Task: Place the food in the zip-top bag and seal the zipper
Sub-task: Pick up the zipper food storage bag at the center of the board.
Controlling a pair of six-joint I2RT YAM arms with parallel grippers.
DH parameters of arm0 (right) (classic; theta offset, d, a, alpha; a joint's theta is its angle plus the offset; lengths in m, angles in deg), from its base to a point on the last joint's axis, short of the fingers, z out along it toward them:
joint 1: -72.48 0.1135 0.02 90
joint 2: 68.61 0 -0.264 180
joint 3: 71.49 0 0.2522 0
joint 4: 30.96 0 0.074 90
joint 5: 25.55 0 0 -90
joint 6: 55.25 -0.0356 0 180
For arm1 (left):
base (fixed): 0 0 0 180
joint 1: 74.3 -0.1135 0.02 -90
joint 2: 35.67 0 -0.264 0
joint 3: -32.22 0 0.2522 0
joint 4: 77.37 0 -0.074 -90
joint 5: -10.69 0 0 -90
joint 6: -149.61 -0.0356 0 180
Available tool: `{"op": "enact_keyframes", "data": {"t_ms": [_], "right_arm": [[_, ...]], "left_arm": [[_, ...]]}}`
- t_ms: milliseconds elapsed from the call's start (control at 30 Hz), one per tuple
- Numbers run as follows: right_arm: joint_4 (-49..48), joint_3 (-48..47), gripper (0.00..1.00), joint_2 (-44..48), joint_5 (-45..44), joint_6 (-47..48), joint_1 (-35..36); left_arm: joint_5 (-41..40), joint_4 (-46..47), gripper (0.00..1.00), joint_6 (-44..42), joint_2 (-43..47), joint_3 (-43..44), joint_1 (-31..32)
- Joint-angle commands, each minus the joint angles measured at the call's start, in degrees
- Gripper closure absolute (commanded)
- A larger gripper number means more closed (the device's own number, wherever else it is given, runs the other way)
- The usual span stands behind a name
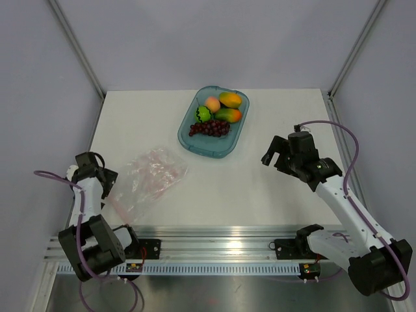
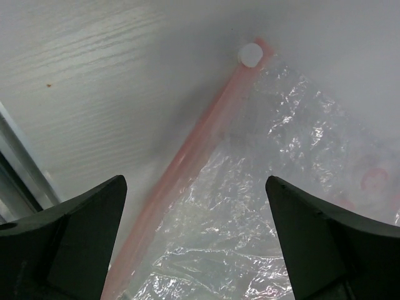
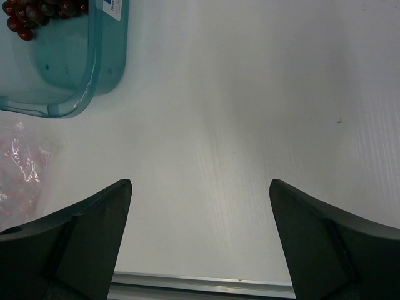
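Observation:
The clear pink-tinted zip-top bag (image 1: 146,180) lies flat at the left front of the table. Its pinkish zipper (image 2: 187,153) runs diagonally in the left wrist view, ending at a white slider tab (image 2: 250,55). My left gripper (image 1: 106,177) is open, low over the bag's left edge, straddling the zipper and the crinkled plastic (image 2: 250,212). The food sits in the teal tray (image 1: 188,140): a peach-pink fruit (image 1: 212,104), two mangoes (image 1: 230,99) (image 1: 228,115), a green fruit (image 1: 203,114) and a purple grape bunch (image 1: 209,128). My right gripper (image 1: 272,154) is open and empty, right of the tray.
An aluminium rail (image 1: 221,233) runs along the table's near edge and also shows in the right wrist view (image 3: 200,282). The tray corner (image 3: 81,94) and some grapes (image 3: 37,12) show at that view's top left. Grey walls enclose the table.

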Motion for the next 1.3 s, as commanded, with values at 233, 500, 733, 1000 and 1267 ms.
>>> {"op": "enact_keyframes", "data": {"t_ms": [233,500,733,1000,1267], "right_arm": [[0.1,-5.6,0.01,-3.5,2.2,0.4,-0.1],[0.2,-4.3,0.02,-1.8,2.5,-0.7,0.0],[-0.1,-6.0,0.01,-2.5,0.6,-0.1,6.0],[-6.8,-11.0,0.01,-7.5,-1.0,-0.5,20.7],[-2.8,-29.5,0.03,-22.0,-7.8,4.2,36.8]], "left_arm": [[13.9,17.7,0.24,3.4,-7.2,-6.2,-1.4],[17.5,19.1,0.92,3.4,-1.5,-7.9,-1.3],[28.1,17.0,1.00,-4.2,10.8,-5.5,-1.2],[40.9,7.7,1.00,-12.4,17.2,0.5,0.4],[48.4,9.2,1.00,-11.0,16.7,4.4,7.9]]}}
